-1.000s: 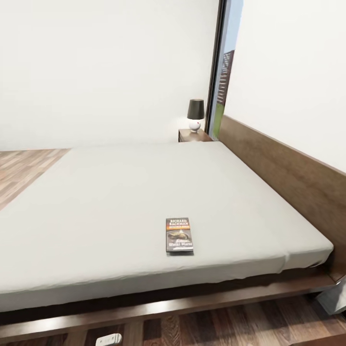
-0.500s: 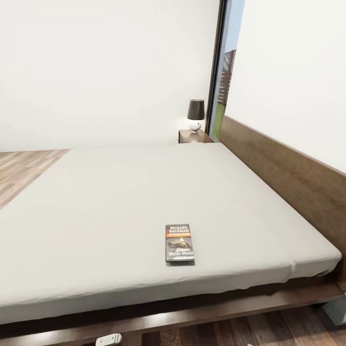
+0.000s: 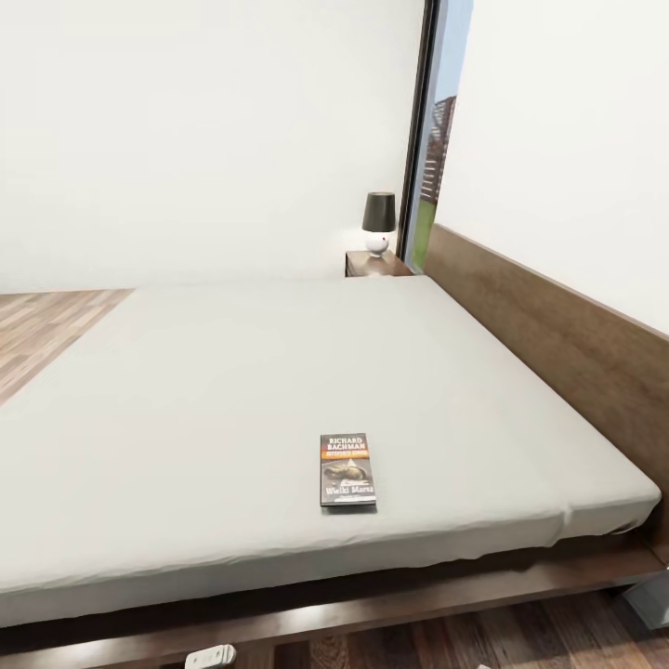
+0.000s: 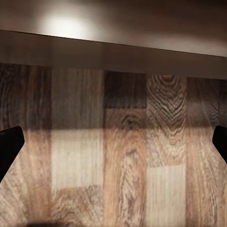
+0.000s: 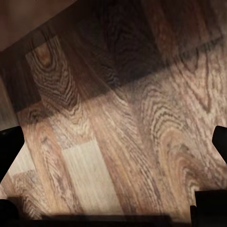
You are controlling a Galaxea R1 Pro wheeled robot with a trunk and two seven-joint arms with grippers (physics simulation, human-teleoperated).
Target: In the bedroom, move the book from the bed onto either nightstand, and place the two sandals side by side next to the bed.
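Note:
The book (image 3: 347,469), dark-covered with white lettering and an orange band, lies flat near the front edge of the bed (image 3: 214,372), a little right of centre. A nightstand (image 3: 374,264) stands at the bed's far corner beside the headboard (image 3: 557,339). My left gripper (image 4: 113,146) is open over the wood floor just in front of the dark bed frame (image 4: 113,52), with nothing between its fingers. My right gripper (image 5: 113,146) is also open and empty above floor planks. The sandals are out of view.
A small lamp (image 3: 378,221) with a dark shade stands on the nightstand. A tall black-framed window (image 3: 433,158) rises behind it. Wood-plank floor (image 3: 42,325) lies at the bed's left side. A small white part (image 3: 210,657) shows at the bottom edge.
A second ago the head view shifted slightly, so the book and bed edge sit lower in the picture. Over the last half second nothing has moved.

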